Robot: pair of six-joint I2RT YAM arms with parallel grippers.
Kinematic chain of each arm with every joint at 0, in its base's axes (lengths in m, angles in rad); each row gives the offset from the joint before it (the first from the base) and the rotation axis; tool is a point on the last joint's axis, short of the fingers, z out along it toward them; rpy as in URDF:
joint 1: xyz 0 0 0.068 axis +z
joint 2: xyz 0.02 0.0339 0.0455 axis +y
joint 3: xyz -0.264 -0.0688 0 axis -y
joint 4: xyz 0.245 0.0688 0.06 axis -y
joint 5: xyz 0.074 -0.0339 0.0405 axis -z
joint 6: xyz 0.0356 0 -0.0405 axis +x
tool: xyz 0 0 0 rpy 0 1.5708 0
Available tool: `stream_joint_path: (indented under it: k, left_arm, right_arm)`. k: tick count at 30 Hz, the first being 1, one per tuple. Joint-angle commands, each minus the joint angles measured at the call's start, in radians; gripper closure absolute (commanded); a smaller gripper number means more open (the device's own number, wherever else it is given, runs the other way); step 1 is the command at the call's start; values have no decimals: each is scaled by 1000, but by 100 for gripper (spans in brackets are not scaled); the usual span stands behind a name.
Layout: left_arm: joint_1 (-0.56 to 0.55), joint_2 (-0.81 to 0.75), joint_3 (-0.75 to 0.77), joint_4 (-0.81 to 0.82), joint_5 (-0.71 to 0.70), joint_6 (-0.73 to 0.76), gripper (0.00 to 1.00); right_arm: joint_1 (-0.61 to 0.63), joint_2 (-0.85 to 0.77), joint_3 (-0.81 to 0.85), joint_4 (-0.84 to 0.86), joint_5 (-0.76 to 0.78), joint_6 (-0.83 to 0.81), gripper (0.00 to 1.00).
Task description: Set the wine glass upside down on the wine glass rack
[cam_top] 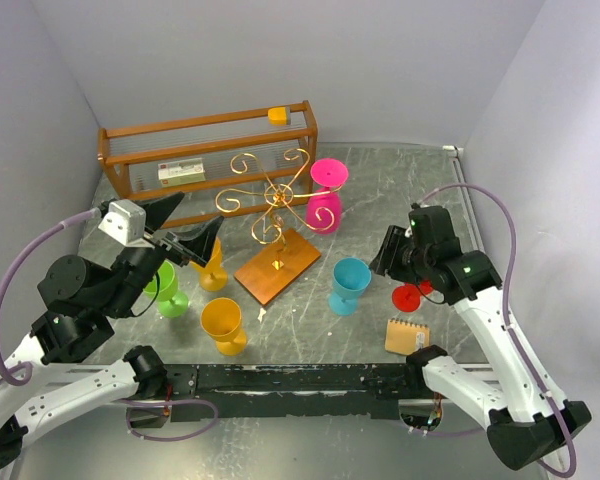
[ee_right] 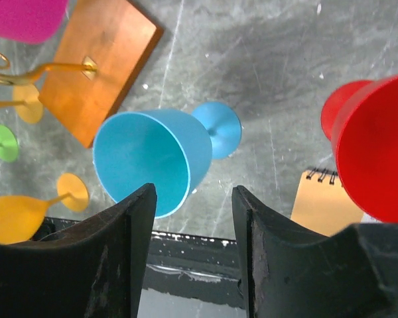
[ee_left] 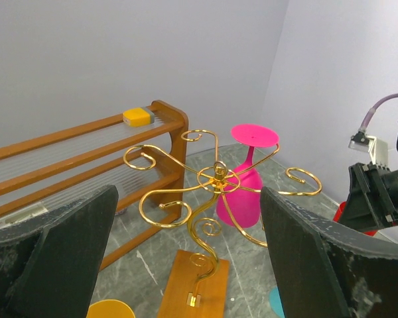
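Observation:
The gold wire rack stands on its orange-brown base at mid-table; it also shows in the left wrist view. A pink wine glass is upside down at the rack's right arm; I cannot tell whether it hangs or rests on the table. My left gripper is open and empty, left of the rack and facing it. My right gripper is open and empty, between an upright blue glass and a red glass. Both show below it in the right wrist view: blue, red.
A brown slatted shelf stands at the back left with a yellow block on top. A green glass and two yellow glasses stand at front left. A small spiral notebook lies at front right.

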Motion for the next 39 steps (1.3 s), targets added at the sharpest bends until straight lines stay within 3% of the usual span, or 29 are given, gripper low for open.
stream_joint_path:
  k: [1,14,19,29,39]
  left_arm:
    - [-1,-3,10,8,25,-20,2]
    - [-1,-27,-18,35,20,-39,3]
    - [0,-23,-13,25,20,-41,3]
    - [0,10,1,6,38,-37,4]
    - [0,42,-25,99,60,-12,2]
  right_arm:
    - [-1,-21,-26,-43,-41,-20,51]
    - [63,92,-72,27,21,-25,56]
    - [97,121,-71,19,94,-7,66]
    - [122,179,-7,28,154,-33,100]
    - [147,106,135,74,353,-14,100]
